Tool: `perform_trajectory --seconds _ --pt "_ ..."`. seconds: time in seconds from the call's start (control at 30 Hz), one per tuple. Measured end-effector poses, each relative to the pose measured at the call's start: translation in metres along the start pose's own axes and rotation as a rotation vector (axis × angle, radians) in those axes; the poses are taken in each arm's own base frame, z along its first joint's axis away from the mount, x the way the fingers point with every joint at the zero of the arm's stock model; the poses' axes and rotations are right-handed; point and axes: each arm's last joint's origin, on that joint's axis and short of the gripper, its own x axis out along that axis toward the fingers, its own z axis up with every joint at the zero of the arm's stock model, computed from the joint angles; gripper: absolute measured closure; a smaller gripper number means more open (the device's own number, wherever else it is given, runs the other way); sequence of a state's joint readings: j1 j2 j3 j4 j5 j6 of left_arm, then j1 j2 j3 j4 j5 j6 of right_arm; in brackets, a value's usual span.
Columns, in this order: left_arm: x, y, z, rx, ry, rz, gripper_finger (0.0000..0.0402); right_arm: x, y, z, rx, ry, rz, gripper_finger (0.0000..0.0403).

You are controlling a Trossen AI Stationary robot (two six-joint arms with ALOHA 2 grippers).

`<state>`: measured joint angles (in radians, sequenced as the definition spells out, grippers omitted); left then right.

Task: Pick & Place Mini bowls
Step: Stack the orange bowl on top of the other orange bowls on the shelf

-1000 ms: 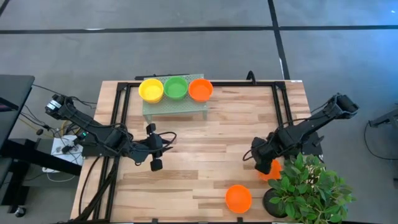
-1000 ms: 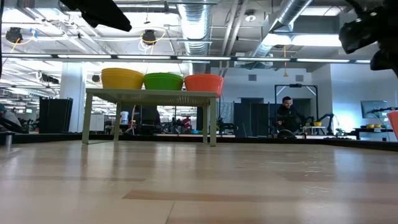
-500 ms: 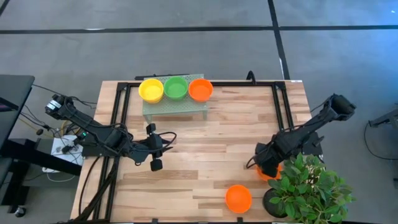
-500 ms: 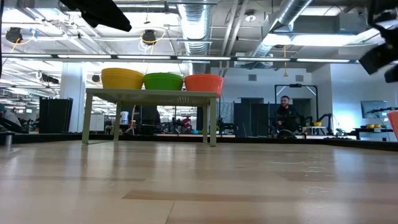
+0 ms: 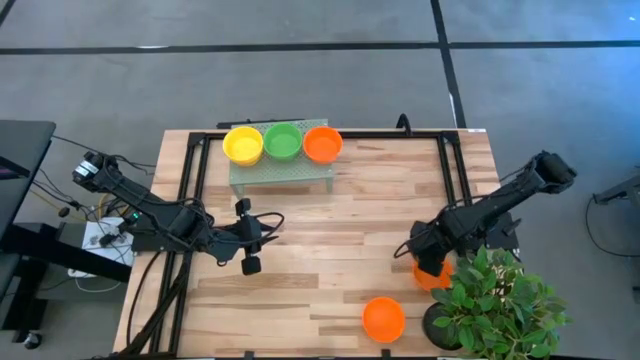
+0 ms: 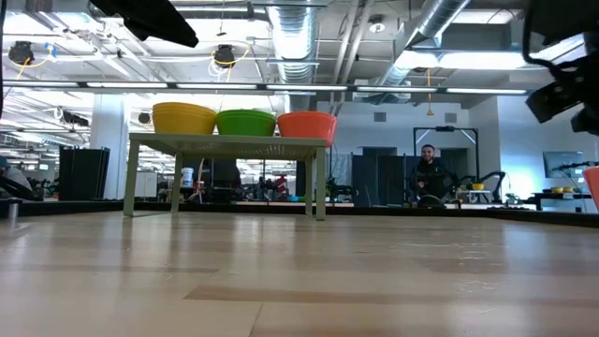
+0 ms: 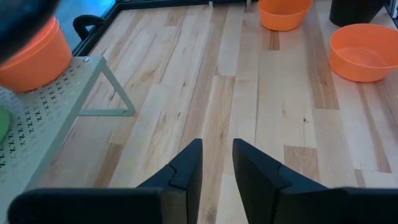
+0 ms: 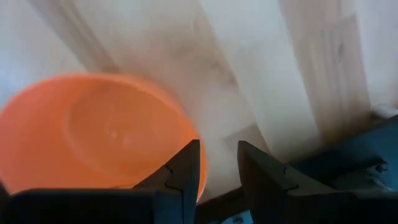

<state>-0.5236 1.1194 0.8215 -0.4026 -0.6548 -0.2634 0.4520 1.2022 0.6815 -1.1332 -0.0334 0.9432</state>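
Three mini bowls, yellow (image 5: 243,144), green (image 5: 283,141) and orange (image 5: 322,144), sit side by side on a small pale green perforated stand (image 5: 280,172) at the table's far side. Two more orange bowls rest on the table: one (image 5: 437,278) beside the plant, one (image 5: 383,318) near the front edge. My right gripper (image 8: 217,167) points down, open, over the rim of the bowl (image 8: 93,134) by the plant. My left gripper (image 7: 216,165) stays open above bare wood at the table's left, nothing between its fingers. My right gripper comes from above: one finger (image 8: 186,168) stands over the inside of the orange bowl's rim (image 8: 198,182) and the other outside it. Whether either finger touches the rim I cannot tell. The bowl sits flat on the table.
A dark pot with a leafy plant (image 5: 495,300) stands at the near right corner, close to my right gripper. A black frame (image 5: 190,200) runs along the left and far edges. Bare wood lies in the table's middle (image 5: 340,230). A person (image 6: 430,173) sits far off in the room.
My right gripper has sunk toward the orange bowl beside the plant and tipped a little; its fingers show no change in gap. The bowls have not moved.
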Motion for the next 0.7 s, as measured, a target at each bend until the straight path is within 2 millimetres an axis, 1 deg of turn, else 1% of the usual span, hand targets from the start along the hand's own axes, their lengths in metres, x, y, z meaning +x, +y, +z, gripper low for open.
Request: perform_trajectory --seconds 0.1,0.27,0.4,0.7 --pt "0.000 0.000 0.000 0.001 0.000 0.000 0.0311 0.002 0.000 0.007 0.024 -0.026 0.001 0.0302" --pt "0.000 0.000 0.000 0.001 0.000 0.000 0.0311 0.006 0.001 0.013 0.004 0.000 0.010 0.0313" --pt "0.000 0.000 0.000 0.001 0.000 0.000 0.0311 0.007 0.003 0.011 -0.010 0.062 0.040 0.0322" --pt "0.000 0.000 0.001 -0.006 -0.007 -0.002 0.0311 0.006 0.005 0.002 -0.054 0.086 0.011 0.0326"
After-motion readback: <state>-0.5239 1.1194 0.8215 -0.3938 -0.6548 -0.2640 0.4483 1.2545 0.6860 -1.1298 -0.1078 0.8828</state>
